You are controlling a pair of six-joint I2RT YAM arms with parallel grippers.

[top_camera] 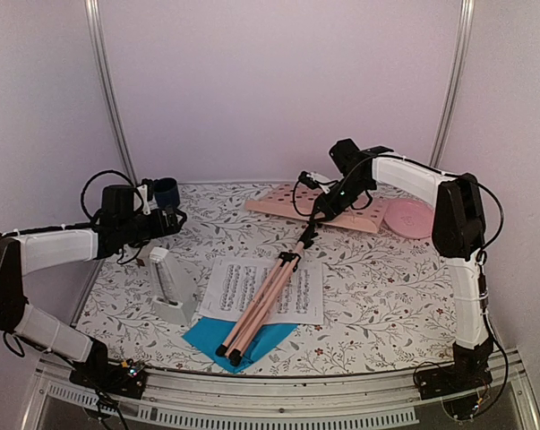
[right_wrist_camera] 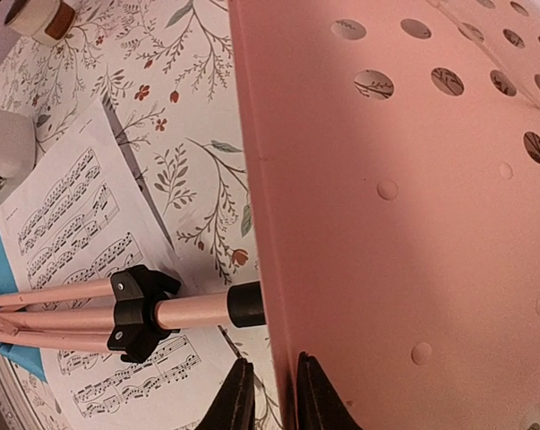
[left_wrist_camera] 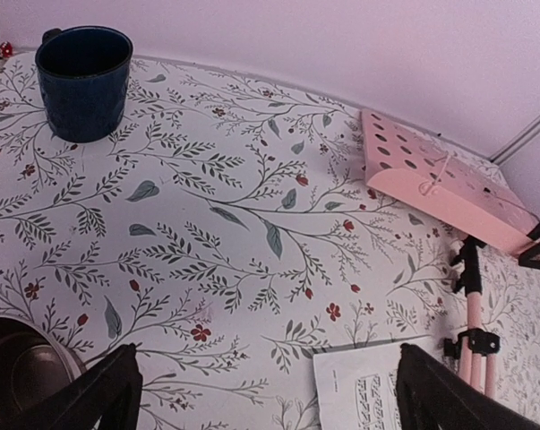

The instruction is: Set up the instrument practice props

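Observation:
The pink music stand lies flat on the table, its folded legs [top_camera: 252, 313] across the white sheet [top_camera: 261, 288] and the bright blue sheet [top_camera: 238, 340]. Its hole-punched tray [top_camera: 305, 206] points to the back. My right gripper [top_camera: 330, 202] is closing on the tray's near edge; in the right wrist view its fingers [right_wrist_camera: 316, 401] are either side of that edge beside the pole [right_wrist_camera: 193, 309]. The white metronome [top_camera: 171, 287] stands upright at the left. My left gripper [top_camera: 167, 222] is open and empty above bare cloth.
A dark blue cup [top_camera: 167, 191] stands at the back left, just beyond my left gripper, and shows in the left wrist view [left_wrist_camera: 83, 81]. A round pink plate [top_camera: 408, 217] lies at the back right beside the tray. White walls close in the table.

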